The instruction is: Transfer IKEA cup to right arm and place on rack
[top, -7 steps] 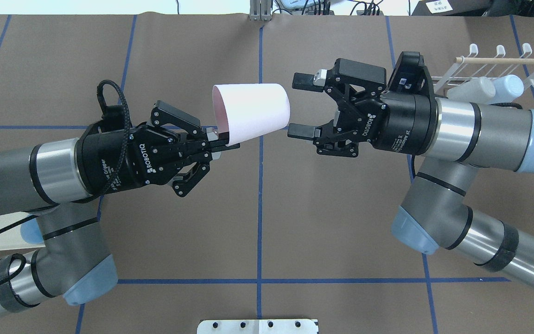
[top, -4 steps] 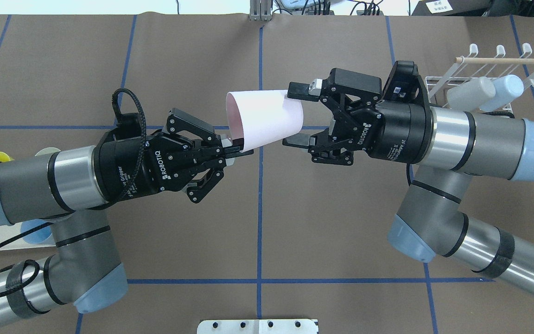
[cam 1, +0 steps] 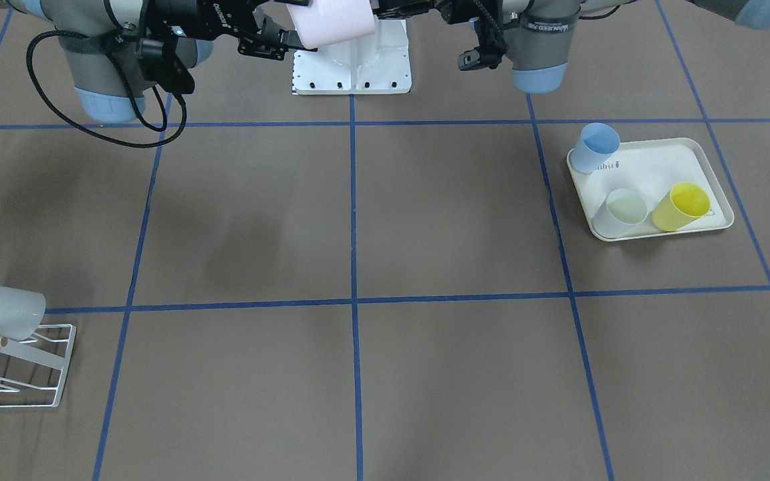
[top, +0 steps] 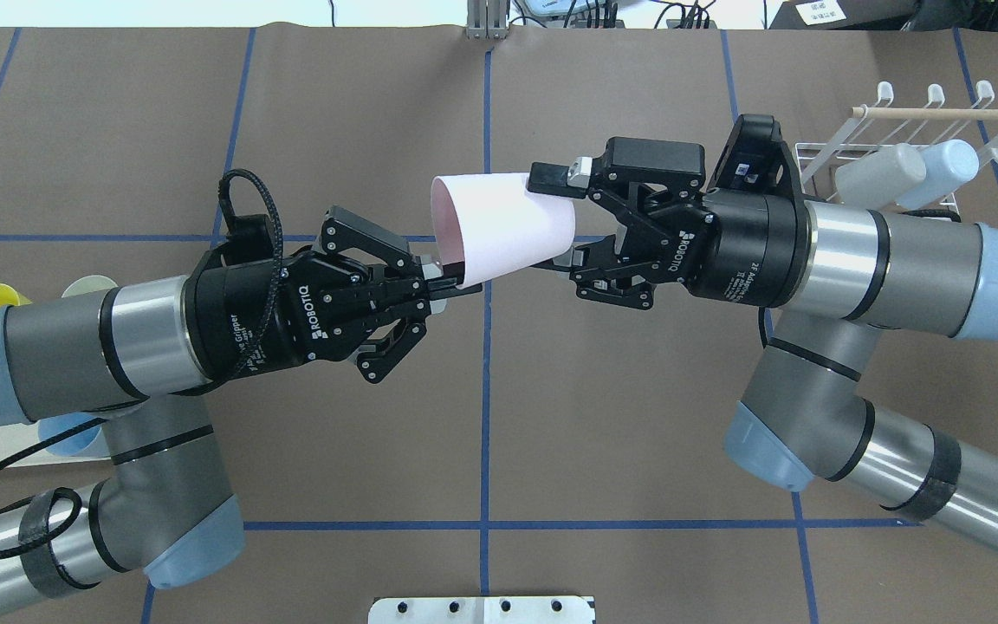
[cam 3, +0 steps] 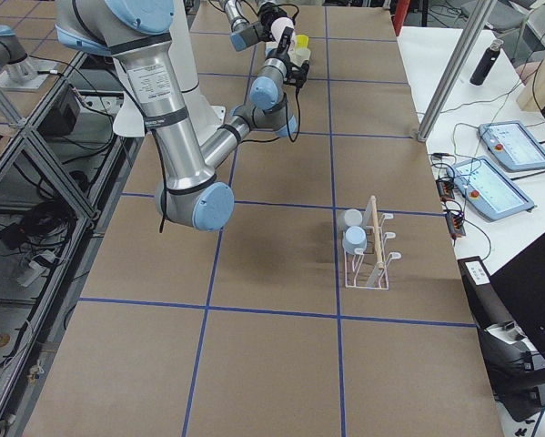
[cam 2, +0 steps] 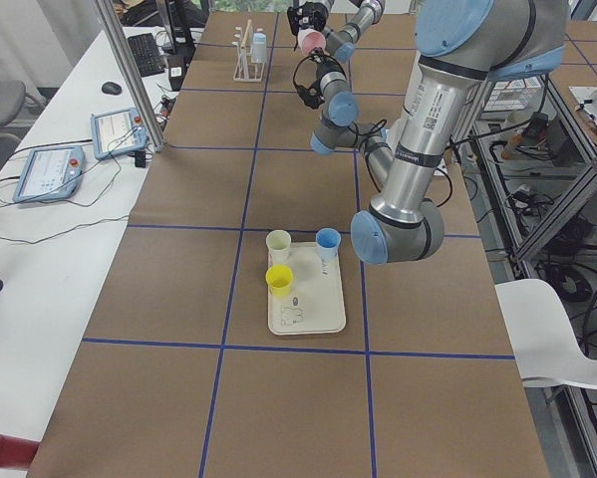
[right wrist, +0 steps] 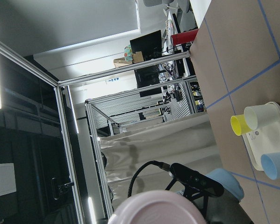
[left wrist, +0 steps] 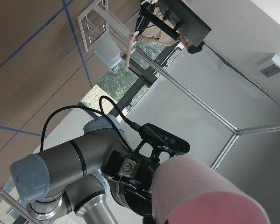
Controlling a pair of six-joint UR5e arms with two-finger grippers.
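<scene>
Two cups (top: pixel 880 173) on rack (top: pixel 941 113), three on tray (cam 1: pixel 652 167); left fingers tight on pink cup (top: pixel 503 225), right fingers still closing around it.

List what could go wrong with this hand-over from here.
1. The left gripper holds the pink cup by its rim only. If it opens before the right gripper, straddling the base, grips firmly, the cup may drop.
2. The tapered base could slide out of that grip.
3. The rack already holds two cups, which placing might knock.

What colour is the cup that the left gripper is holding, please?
The cup is pale pink, clearest in the overhead view.
</scene>
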